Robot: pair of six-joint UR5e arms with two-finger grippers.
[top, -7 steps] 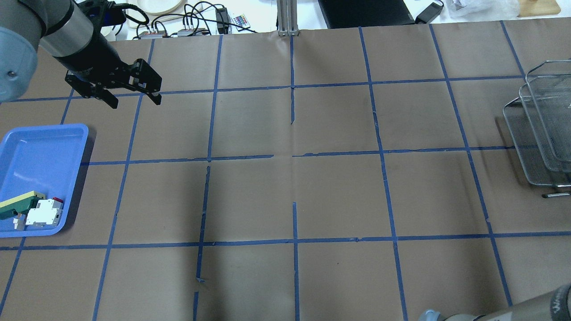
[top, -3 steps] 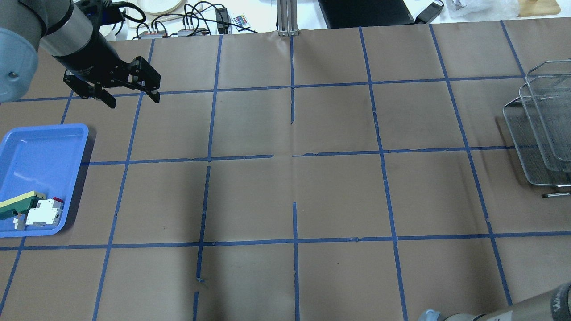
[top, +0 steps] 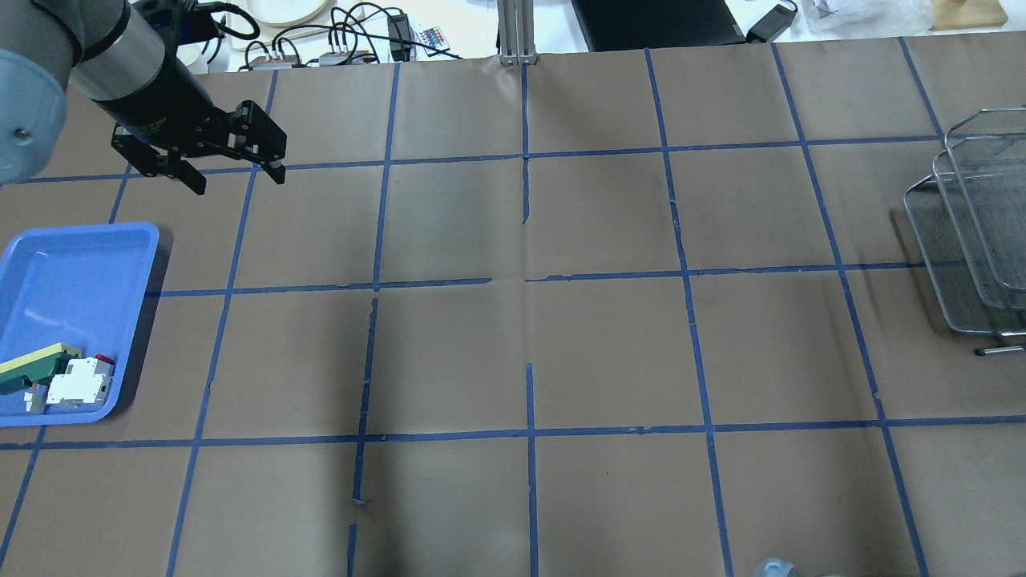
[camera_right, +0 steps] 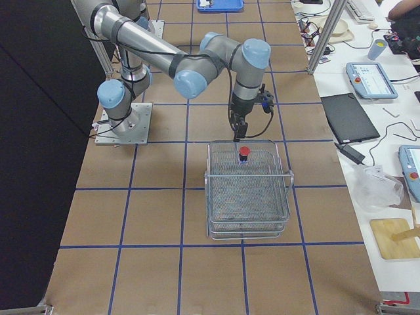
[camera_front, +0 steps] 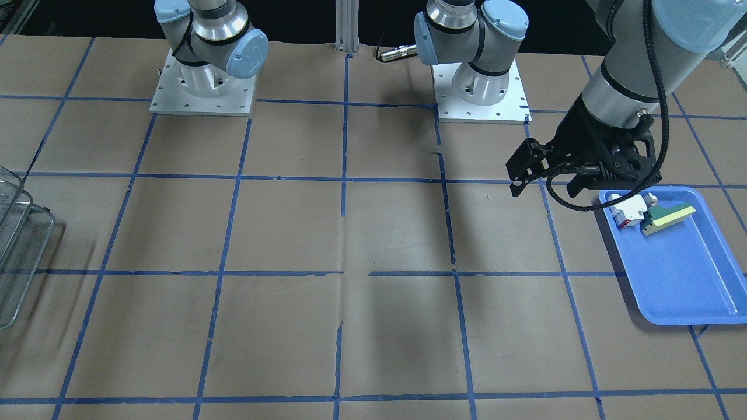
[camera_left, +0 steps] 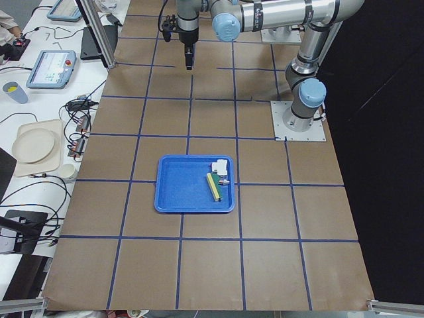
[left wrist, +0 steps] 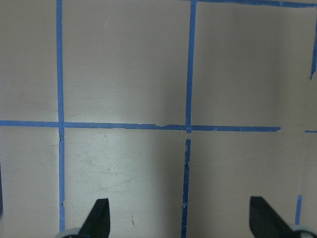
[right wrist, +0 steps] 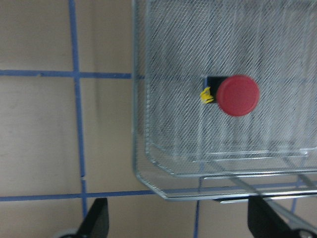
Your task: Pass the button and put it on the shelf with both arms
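Button on shelf (red cap up), right pincer spread above

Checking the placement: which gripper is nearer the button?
Right. The right gripper hangs just above the button on the shelf; the left gripper is across the table.

Red-domed button with black body, standing cap-up on top-tier mesh, near one end of silvery tiered wire shelf
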